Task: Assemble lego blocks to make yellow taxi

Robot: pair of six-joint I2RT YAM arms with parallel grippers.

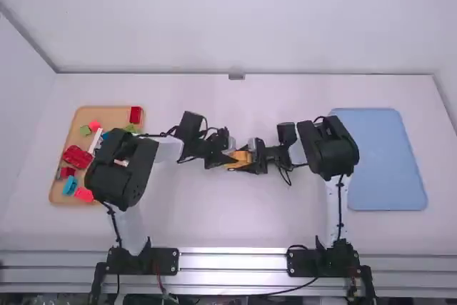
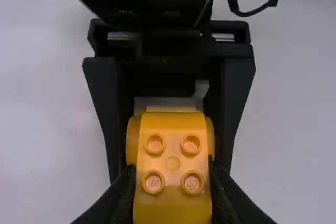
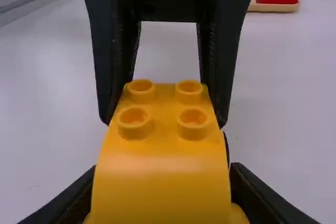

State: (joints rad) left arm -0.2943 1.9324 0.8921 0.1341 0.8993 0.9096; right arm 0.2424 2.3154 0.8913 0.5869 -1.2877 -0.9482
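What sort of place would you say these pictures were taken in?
Probably a robot work cell: two arm bases on a metal rail, a white table with plain walls around it, and a tray of toy bricks.

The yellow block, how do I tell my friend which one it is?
On the white table, look midway between the wooden tray and the blue mat. The yellow block is there, held by two sets of black jaws. Unlike them, it is bright and has four round bumps.
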